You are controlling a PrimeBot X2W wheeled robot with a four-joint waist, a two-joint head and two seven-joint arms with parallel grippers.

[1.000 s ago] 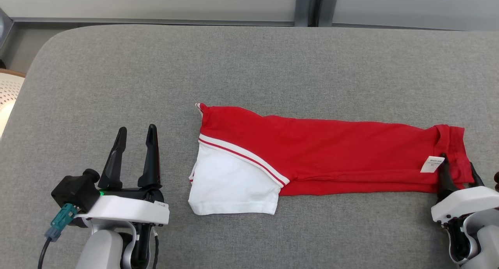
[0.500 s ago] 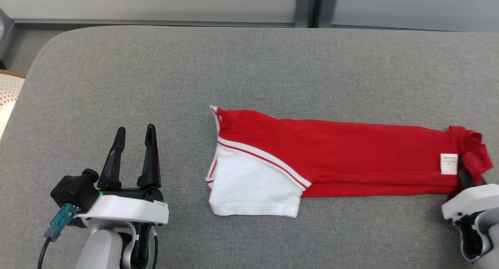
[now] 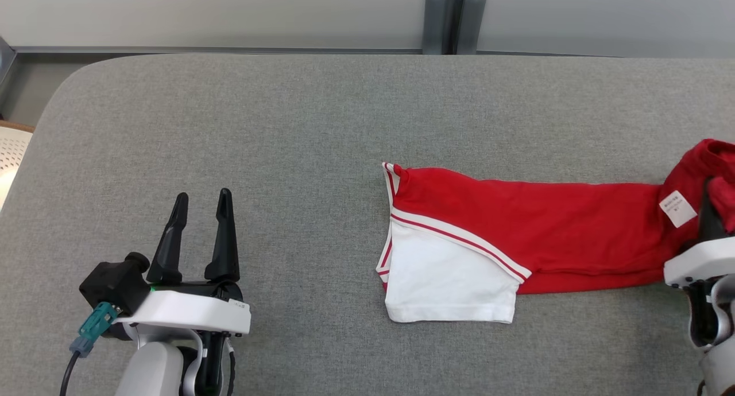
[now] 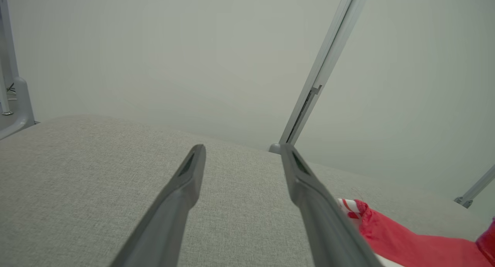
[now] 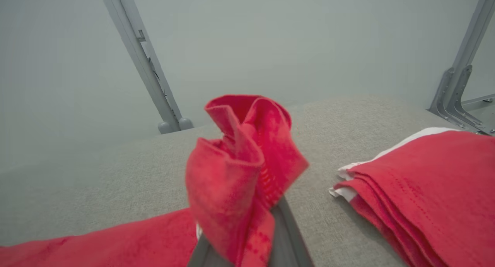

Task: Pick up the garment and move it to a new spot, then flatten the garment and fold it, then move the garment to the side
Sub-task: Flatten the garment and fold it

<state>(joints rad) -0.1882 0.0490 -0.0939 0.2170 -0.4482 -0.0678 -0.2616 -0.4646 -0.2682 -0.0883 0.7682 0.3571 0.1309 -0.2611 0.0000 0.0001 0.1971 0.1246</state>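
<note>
Red jersey knit, soft and light: the garment (image 3: 545, 235) will likely sag and trail from any single pinch, so a second hold near the white sleeve (image 3: 448, 275) would help. It lies as a long folded strip on the grey fabric-covered table (image 3: 287, 126). The right gripper (image 3: 711, 201) is clenched on its bunched, raised right end. The left gripper (image 3: 201, 198) stands released, well apart. Small lettering shows on the white tag, and the head view's edge cuts off the raised end.

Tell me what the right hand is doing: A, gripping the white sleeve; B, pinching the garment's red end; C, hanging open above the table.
B: the right hand is shut on the bunched red end of the garment, beside its white tag.
</note>
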